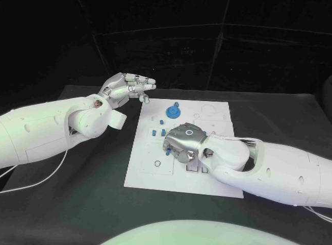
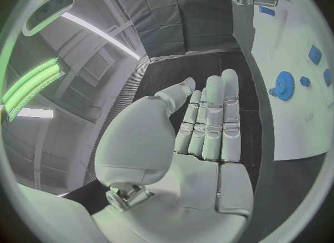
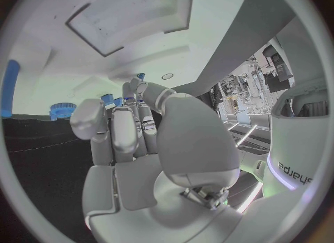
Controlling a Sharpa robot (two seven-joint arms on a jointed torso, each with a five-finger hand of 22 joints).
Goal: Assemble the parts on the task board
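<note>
The white task board (image 1: 210,176) lies in the middle of the table. On its far part sit a blue gear (image 1: 173,109) and small blue parts (image 1: 152,131). My right hand (image 1: 182,141) is low over the board's middle, fingers pointing down beside those parts. In the right wrist view its fingertips (image 3: 138,87) are above the board (image 3: 69,76), with a small blue part (image 3: 108,99) just past the thumb; whether it is pinched is unclear. My left hand (image 1: 127,87) hovers off the board's far left corner, its fingers (image 2: 209,120) straight and holding nothing.
The black table (image 1: 77,199) surrounds the board, with bare surface at front left. The left wrist view shows the board (image 2: 292,120), the blue gear (image 2: 284,82) and more blue parts (image 2: 314,53). A blue gear (image 3: 63,109) shows beyond my right hand.
</note>
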